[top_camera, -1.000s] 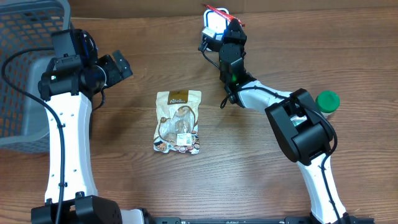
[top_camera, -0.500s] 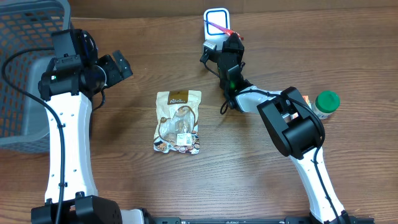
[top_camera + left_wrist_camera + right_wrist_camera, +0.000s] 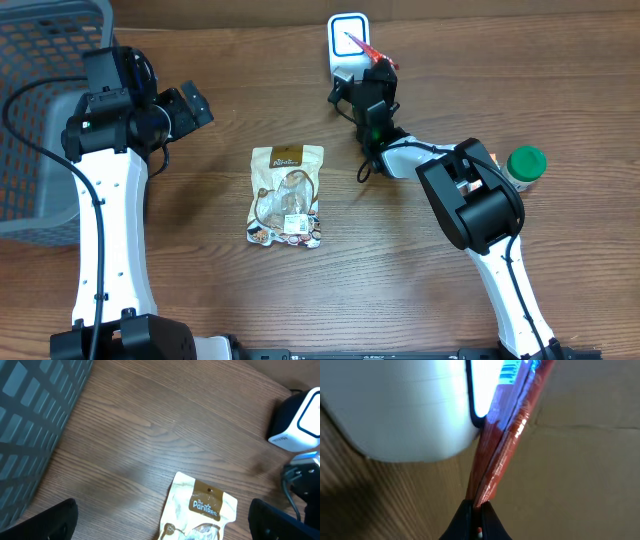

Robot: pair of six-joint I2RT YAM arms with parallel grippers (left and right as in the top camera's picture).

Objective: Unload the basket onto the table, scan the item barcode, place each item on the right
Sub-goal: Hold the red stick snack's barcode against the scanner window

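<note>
A thin red packet (image 3: 361, 44) hangs in front of the white barcode scanner (image 3: 336, 64) at the back of the table. My right gripper (image 3: 377, 66) is shut on the packet's lower edge. In the right wrist view the red packet (image 3: 504, 435) rises from my right gripper (image 3: 477, 506) across the lit window of the scanner (image 3: 405, 410), with blue printed bars near its top. My left gripper (image 3: 196, 105) hovers open and empty at the left, its black fingertips (image 3: 47, 521) wide apart above the table.
A beige snack pouch (image 3: 286, 195) lies flat mid-table; the left wrist view shows the pouch (image 3: 202, 505) below my left gripper. A grey mesh basket (image 3: 40, 110) stands at the far left. A green-capped bottle (image 3: 525, 164) stands at the right.
My right gripper has brought the red packet down and forward, from above the scanner's top to across its lit face. The left arm has not moved.
</note>
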